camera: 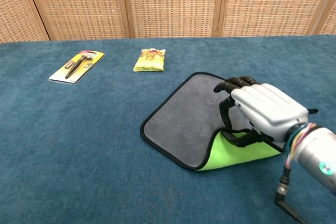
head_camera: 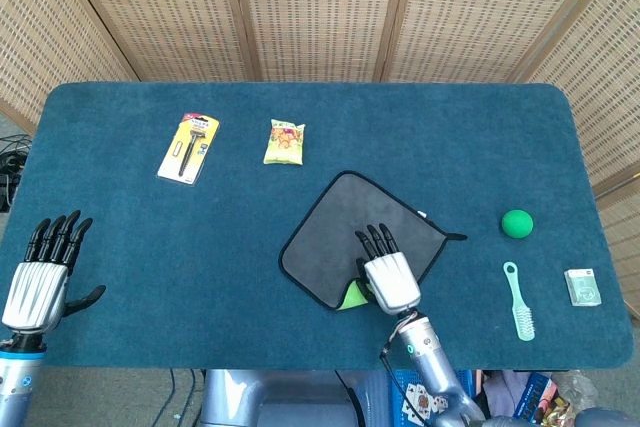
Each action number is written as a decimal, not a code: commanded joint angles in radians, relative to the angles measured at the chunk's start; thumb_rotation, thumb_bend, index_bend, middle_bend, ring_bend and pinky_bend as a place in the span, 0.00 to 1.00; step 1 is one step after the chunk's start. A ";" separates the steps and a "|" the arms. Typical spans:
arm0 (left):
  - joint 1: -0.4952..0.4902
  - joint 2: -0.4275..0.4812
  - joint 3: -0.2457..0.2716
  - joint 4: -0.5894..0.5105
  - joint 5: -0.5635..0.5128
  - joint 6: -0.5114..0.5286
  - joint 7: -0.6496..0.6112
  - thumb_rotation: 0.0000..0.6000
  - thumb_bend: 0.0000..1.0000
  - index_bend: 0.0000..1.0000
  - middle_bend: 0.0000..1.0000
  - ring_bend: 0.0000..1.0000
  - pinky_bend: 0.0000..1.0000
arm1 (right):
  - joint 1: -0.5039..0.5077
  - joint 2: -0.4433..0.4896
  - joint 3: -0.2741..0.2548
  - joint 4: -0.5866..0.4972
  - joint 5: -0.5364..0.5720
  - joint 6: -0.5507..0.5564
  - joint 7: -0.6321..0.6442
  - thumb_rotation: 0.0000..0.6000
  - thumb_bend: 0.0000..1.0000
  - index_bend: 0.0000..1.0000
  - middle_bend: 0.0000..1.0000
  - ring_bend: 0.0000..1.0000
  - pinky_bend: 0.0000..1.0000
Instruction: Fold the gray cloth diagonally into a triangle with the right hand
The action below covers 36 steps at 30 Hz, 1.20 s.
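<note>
The gray cloth (head_camera: pixel 330 237) (camera: pixel 181 119) with black trim lies diamond-wise on the blue table, right of centre. Its near corner is lifted and turned over, showing a bright green underside (head_camera: pixel 352 295) (camera: pixel 239 153). My right hand (head_camera: pixel 385 275) (camera: pixel 262 109) pinches that corner and hovers over the cloth's near-right part, fingers pointing away from me. My left hand (head_camera: pixel 45 269) hovers over the table's near left edge, fingers apart and holding nothing; only the head view shows it.
A razor package (head_camera: pixel 189 147) (camera: pixel 77 65) and a yellow snack packet (head_camera: pixel 284 141) (camera: pixel 150 59) lie at the far left. To the cloth's right sit a green ball (head_camera: pixel 517 224), a mint brush (head_camera: pixel 519 302) and a small white box (head_camera: pixel 582 287).
</note>
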 commanded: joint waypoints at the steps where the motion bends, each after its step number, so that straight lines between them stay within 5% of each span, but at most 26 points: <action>1: -0.003 -0.002 -0.002 0.003 -0.007 -0.007 0.001 1.00 0.16 0.00 0.00 0.00 0.00 | 0.039 -0.016 0.032 0.034 0.031 -0.030 -0.014 1.00 0.52 0.64 0.16 0.00 0.00; 36: -0.021 -0.007 -0.025 0.026 -0.051 -0.032 -0.034 1.00 0.16 0.00 0.00 0.00 0.00 | 0.392 -0.135 0.220 0.344 0.217 -0.177 -0.040 1.00 0.52 0.64 0.18 0.00 0.00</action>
